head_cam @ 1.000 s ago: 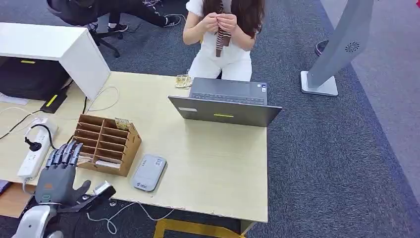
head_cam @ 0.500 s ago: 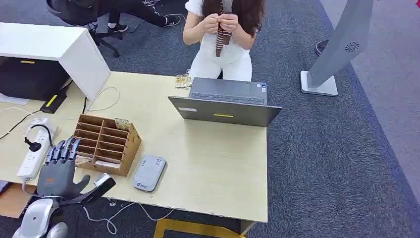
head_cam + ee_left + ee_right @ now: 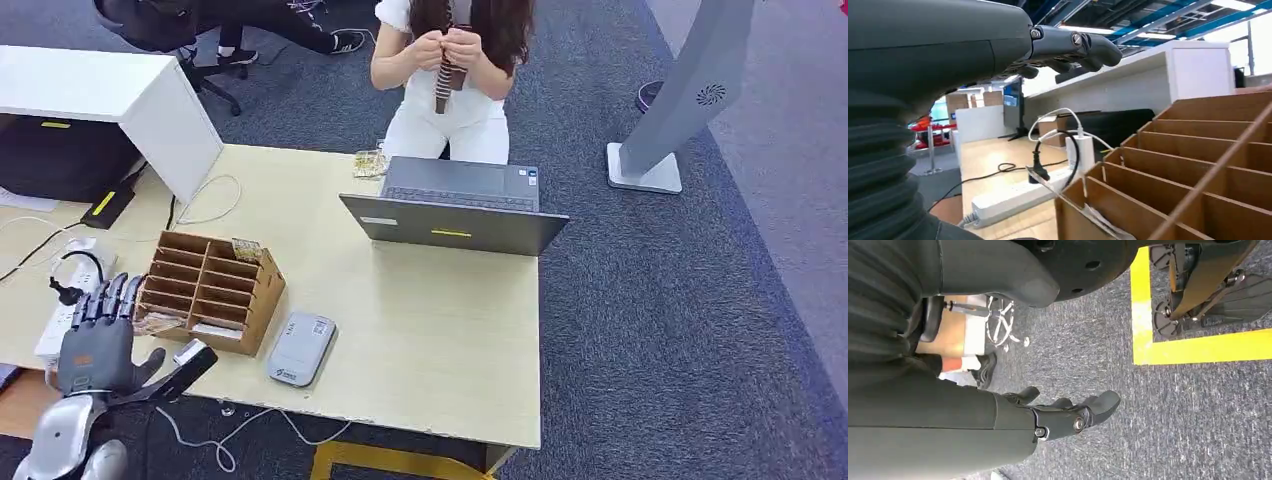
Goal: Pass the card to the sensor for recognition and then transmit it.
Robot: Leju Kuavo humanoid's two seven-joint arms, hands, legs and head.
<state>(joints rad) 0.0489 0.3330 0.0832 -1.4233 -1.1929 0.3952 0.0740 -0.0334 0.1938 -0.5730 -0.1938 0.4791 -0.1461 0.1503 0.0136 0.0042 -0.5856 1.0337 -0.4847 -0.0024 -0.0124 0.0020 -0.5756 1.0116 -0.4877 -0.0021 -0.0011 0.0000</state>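
Observation:
A brown cardboard slot organizer [image 3: 215,290] stands on the desk's left part, with a card [image 3: 246,248] sticking up at its far edge and papers in its near slots [image 3: 160,322]. The grey flat sensor [image 3: 300,347] lies just right of it. My left hand [image 3: 98,342] hovers at the organizer's near left corner, fingers spread, thumb out, holding nothing. The left wrist view looks past the fingers [image 3: 1073,47] into the organizer [image 3: 1198,165], where a thin card [image 3: 1100,220] lies in a near slot. My right hand [image 3: 1068,415] hangs above the carpet, empty, fingers apart.
An open laptop [image 3: 455,210] sits at the desk's far side; a person [image 3: 450,70] sits behind it handling something small. A white power strip [image 3: 70,300] with cables lies left of my hand. A white box [image 3: 110,100] stands far left. The desk edge [image 3: 400,420] is near.
My left hand has drifted left and slightly forward, away from the sensor and alongside the organizer's left end. Nothing on the desk has moved.

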